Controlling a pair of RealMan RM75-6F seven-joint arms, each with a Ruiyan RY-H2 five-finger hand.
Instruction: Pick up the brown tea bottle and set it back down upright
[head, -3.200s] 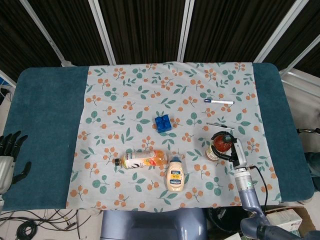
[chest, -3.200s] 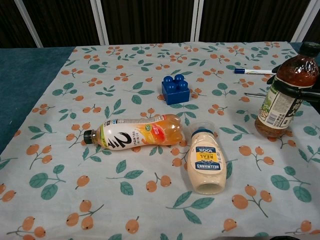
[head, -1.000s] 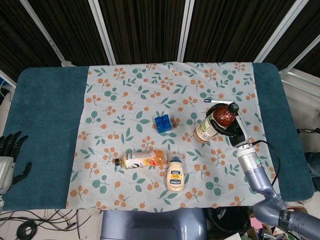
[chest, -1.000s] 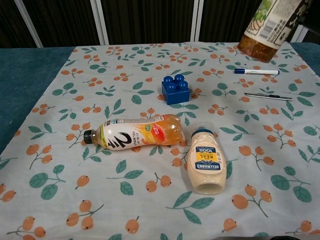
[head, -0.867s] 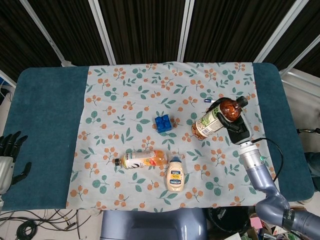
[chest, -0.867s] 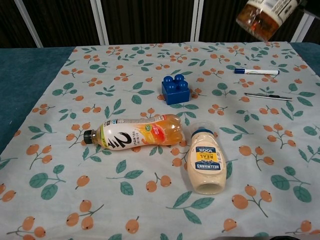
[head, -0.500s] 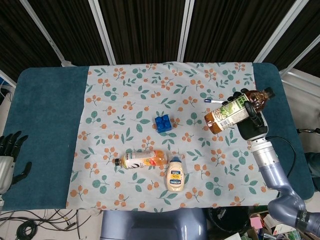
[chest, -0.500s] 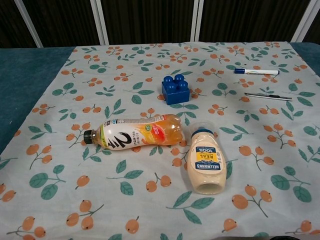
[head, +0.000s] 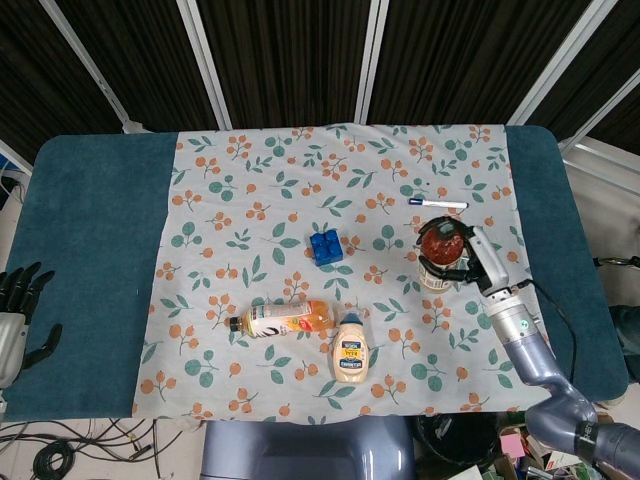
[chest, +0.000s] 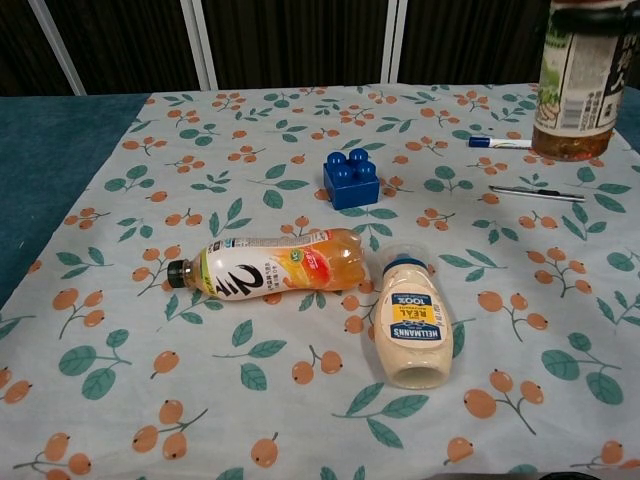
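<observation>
On the right side of the floral cloth (head: 260, 200), right hand (head: 478, 262) grips the brown tea bottle (head: 438, 256), fingers wrapped around its body. Bottle is upright, cap up. In chest view the bottle (chest: 577, 82) sits top right, label facing camera, top cropped by the frame edge; its base shows above the cloth, with the blue-capped marker (chest: 511, 143) just left of the base. The base is clear of the surface.

Left hand (head: 18, 318) is at the far left edge of the teal surface (head: 90, 230), holding nothing, fingers spread and pointing up.

Other items on the cloth:
- blue toy brick (head: 325, 246) near centre, well left of the tea bottle
- orange drink bottle (head: 280, 319) lying on its side, cap pointing left
- Hellmann's mayo bottle (head: 350, 350) lying flat, just right of the orange bottle's base, touching or nearly so
- marker (head: 437, 203) lying flat, beyond the tea bottle
- thin dark metal stick (chest: 537, 192), in chest view below the marker; can't identify it
</observation>
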